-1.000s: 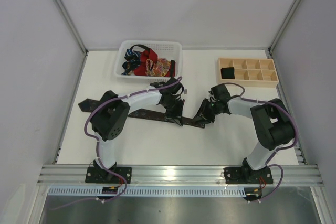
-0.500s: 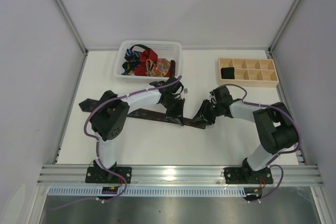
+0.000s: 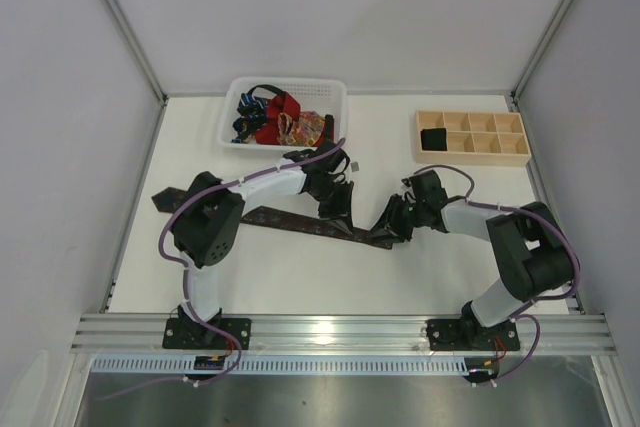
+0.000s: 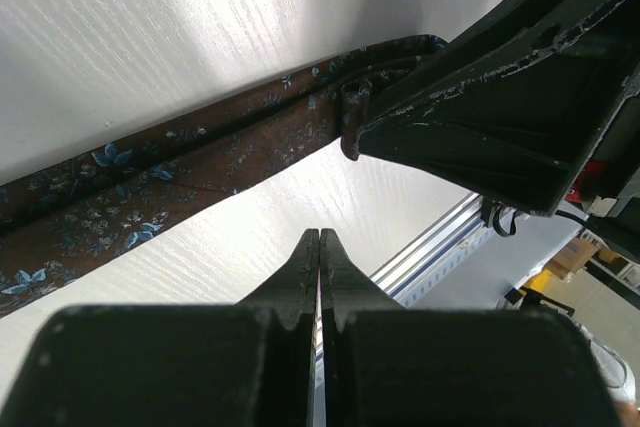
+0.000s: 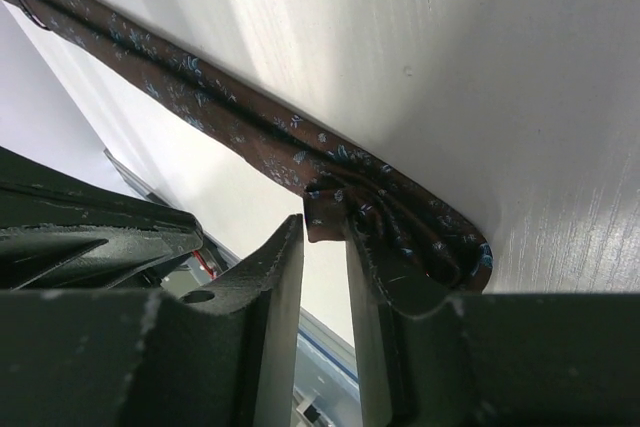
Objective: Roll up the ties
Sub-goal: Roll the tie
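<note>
One floral brown tie (image 4: pixel 190 162), end seemingly folded.
</note>
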